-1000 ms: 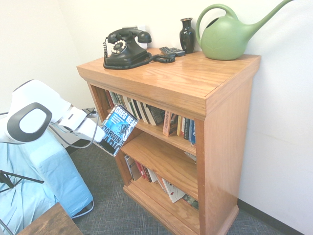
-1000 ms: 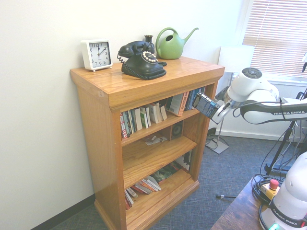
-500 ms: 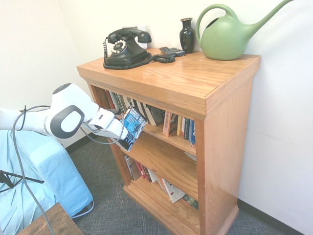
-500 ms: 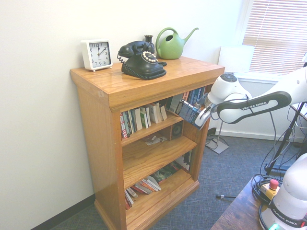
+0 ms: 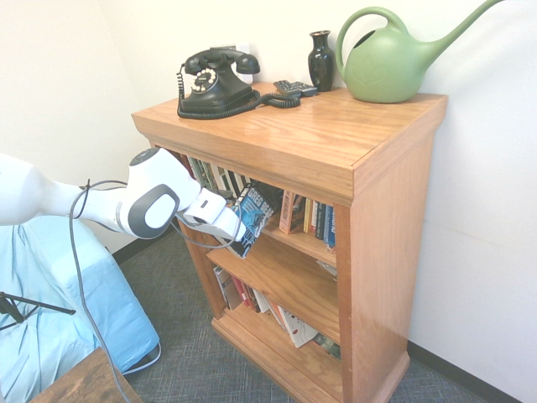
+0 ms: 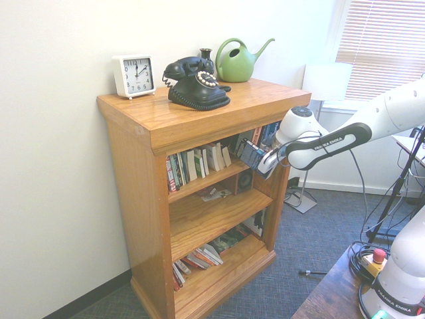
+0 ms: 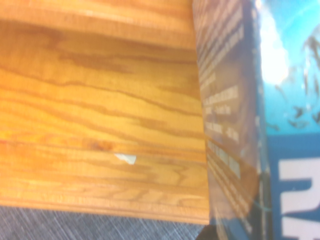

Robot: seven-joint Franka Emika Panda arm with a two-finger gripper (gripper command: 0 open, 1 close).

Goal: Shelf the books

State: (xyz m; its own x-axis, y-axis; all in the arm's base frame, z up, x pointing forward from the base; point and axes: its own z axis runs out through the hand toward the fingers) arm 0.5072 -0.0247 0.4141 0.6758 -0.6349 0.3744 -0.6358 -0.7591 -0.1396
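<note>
Bookcase (image 5: 394, 218) holding books; gripper-held paperback (image 5: 252, 216) entering.

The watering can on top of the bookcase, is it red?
No, the watering can on the bookcase is green.

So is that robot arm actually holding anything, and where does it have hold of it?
Yes: the end effector grips the book by its lower end, tilted at the shelf's front.

The arm has advanced toward the shelf (image 5: 369, 159). The pincer (image 5: 237, 224) has carried the book (image 5: 252, 216) from beside the shelf to the front of its top compartment.
</note>
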